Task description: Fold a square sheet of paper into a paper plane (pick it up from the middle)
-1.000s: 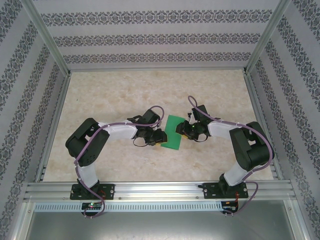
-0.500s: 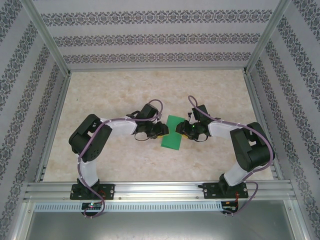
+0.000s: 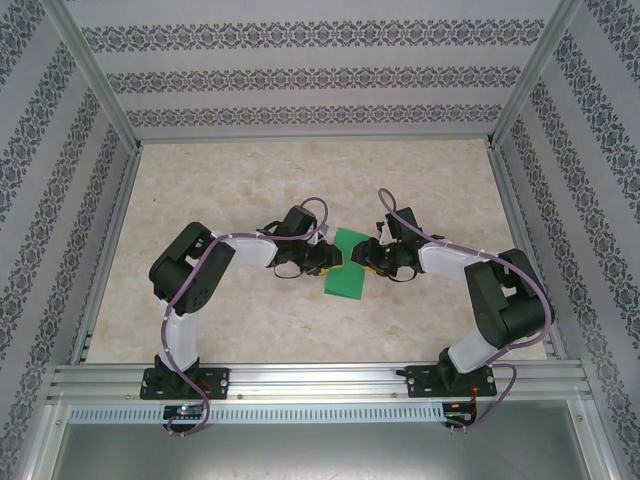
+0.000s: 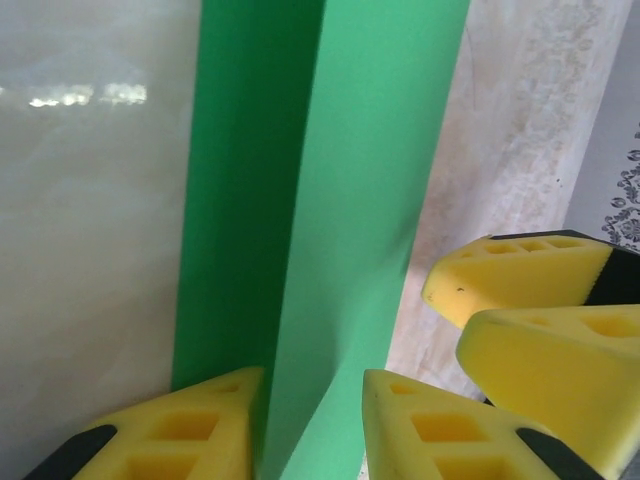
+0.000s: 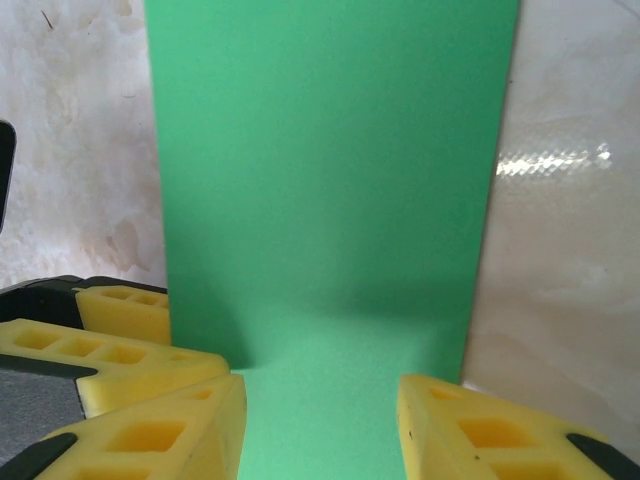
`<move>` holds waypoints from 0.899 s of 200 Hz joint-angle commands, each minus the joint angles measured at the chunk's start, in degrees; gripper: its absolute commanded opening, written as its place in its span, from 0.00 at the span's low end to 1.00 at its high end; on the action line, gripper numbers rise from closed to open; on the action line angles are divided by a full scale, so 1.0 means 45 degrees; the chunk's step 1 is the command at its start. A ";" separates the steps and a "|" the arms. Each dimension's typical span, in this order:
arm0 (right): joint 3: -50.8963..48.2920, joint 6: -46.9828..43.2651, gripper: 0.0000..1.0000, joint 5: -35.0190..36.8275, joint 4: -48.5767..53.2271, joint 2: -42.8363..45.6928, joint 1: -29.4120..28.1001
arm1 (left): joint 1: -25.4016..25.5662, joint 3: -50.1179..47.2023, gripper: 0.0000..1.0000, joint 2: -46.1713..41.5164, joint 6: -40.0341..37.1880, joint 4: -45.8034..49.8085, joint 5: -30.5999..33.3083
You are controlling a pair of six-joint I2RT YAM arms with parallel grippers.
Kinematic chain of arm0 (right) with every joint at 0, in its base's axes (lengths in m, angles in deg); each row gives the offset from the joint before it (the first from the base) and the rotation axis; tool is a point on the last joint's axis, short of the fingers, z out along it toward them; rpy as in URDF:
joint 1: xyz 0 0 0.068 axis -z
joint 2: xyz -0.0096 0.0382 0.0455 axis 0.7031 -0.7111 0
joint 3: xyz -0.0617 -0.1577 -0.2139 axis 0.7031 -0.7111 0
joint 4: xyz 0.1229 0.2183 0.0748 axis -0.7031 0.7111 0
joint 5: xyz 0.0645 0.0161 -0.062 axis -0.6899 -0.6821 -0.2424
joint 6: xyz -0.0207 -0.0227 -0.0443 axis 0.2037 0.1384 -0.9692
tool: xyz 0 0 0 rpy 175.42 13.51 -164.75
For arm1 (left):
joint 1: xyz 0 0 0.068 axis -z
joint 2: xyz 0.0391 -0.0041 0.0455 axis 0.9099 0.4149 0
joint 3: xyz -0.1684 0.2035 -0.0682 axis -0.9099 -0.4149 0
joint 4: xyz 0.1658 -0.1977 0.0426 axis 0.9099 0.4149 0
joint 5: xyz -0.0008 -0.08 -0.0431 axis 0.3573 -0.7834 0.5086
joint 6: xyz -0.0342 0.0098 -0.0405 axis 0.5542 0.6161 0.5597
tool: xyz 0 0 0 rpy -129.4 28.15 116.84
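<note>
- The green paper sheet [image 3: 346, 278] lay on the counter [image 3: 250, 190]. It looked narrower than a square, and the left wrist view showed a lengthwise crease line, so I judged the first centre fold to be in hand.
- The left claw [image 3: 331, 260] sat at the sheet's left edge and the right claw [image 3: 365, 258] at its right edge. Both stood part-open, their yellow fingers astride the paper, clamped on nothing I could see.
- The next move probably called for closing gently on the sheet's middle without skewing the crease or dragging the paper.
- The sheet's near end was cut off in both wrist views, which hid where the pads met it.
- I could not tell whether the sheet was single or doubled, or whether the crease was a ridge or a valley.
- From above, the claws covered part of the sheet's side edges.
</note>
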 commanded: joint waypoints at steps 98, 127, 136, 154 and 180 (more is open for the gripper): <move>-0.1130 -0.2018 0.45 0.3657 0.1320 0.4767 -0.2285 | -0.0081 0.0943 0.12 -0.0056 0.0829 0.0273 -0.0034; -0.2416 -0.3248 0.48 0.5685 0.0024 0.6257 -0.4307 | -0.0095 0.1121 0.12 -0.0092 0.0867 0.0522 -0.0088; -0.2520 -0.3658 0.50 0.6162 -0.0188 0.6351 -0.4968 | -0.0093 0.1134 0.12 -0.0072 0.0904 0.0538 -0.0108; -0.2282 -0.4114 0.50 0.7344 -0.0160 0.5900 -0.6017 | -0.0093 0.1197 0.10 0.0003 0.0930 0.0540 -0.0140; -0.1843 -0.4703 0.53 0.8118 -0.0533 0.4633 -0.7174 | -0.0081 0.1196 0.07 0.0043 0.1124 0.0321 -0.0251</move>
